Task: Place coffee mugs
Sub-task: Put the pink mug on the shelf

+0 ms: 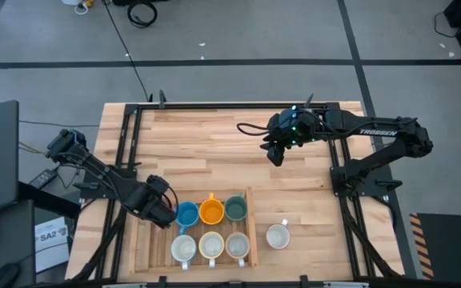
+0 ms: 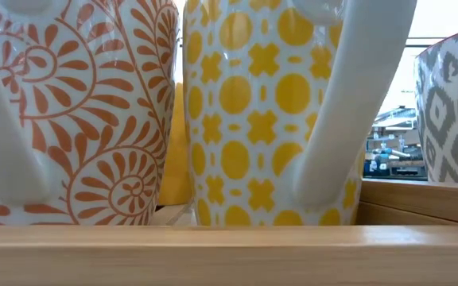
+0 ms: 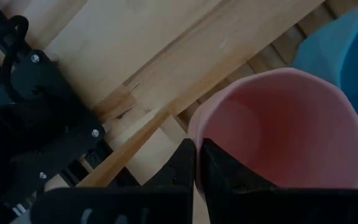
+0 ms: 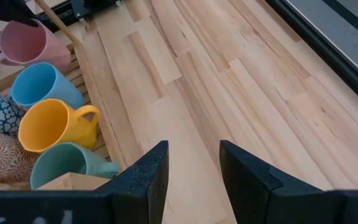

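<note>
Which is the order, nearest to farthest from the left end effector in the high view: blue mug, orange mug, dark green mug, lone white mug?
From the left end effector:
1. Blue mug, beside it in the tray.
2. Orange mug, middle of that row.
3. Dark green mug, row's right end.
4. Lone white mug, outside the tray, on the right.

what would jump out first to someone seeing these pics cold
Probably the cluster of colourful mugs in the wooden tray at the table's near edge: blue mug, orange mug and green mug in the back row, three pale ones in front. The left gripper is shut on the rim of a pink mug at the tray's left end. One white mug sits alone right of the tray, while the right gripper hangs open over bare table.
</note>
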You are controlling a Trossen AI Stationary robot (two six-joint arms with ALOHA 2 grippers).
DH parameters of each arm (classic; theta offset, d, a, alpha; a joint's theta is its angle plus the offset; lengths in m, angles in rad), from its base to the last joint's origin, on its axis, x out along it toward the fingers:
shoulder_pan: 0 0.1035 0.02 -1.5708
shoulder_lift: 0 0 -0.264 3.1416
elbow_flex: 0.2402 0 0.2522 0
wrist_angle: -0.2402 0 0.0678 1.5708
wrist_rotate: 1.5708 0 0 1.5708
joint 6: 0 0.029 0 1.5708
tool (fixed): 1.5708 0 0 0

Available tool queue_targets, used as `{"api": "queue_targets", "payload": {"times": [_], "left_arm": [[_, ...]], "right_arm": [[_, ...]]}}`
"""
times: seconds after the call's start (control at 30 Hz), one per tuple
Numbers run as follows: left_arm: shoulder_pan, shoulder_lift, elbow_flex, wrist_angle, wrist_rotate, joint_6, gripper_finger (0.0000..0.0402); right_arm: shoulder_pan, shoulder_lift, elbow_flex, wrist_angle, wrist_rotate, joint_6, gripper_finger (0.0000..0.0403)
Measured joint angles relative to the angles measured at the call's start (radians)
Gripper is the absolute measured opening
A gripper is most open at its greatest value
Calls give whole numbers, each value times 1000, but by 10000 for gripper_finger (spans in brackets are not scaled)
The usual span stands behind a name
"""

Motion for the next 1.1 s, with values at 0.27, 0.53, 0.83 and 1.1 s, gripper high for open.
{"api": "queue_targets", "payload": {"times": [0.27,0.53,0.83,1.1], "left_arm": [[-19,0,0,0,-16,-48,20],[-70,0,0,-7,-69,-112,17],[-102,0,0,-8,-69,-224,22],[-111,35,1,-9,-62,-276,25]], "right_arm": [[0,0,0,0,0,0,149],[0,0,0,0,0,0,149],[0,0,0,0,0,0,149],[0,0,0,0,0,0,149]]}}
